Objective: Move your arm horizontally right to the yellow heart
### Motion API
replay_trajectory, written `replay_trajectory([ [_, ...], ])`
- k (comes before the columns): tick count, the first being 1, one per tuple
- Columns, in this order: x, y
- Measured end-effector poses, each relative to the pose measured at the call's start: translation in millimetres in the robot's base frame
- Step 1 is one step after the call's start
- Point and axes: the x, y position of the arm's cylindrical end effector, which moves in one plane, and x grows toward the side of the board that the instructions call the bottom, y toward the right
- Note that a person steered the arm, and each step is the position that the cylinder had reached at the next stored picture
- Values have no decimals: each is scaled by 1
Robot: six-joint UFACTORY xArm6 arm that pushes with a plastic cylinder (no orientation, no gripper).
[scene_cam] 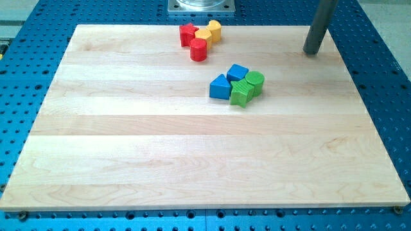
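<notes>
The yellow heart (214,29) is sitting at the bench's (128,160) top edge, touching a yellow block (203,34) in a cluster with two red blocks (187,33) (shapes partly hidden). My tip (312,51), a bare rod with nothing to open or close, is resting well to its right.

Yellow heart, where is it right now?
The yellow heart sits near the view's top, just right of centre, touching the yellow hexagon.
</notes>
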Motion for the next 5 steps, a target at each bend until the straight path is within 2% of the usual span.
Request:
replay_trajectory([
  [5, 6, 8],
])
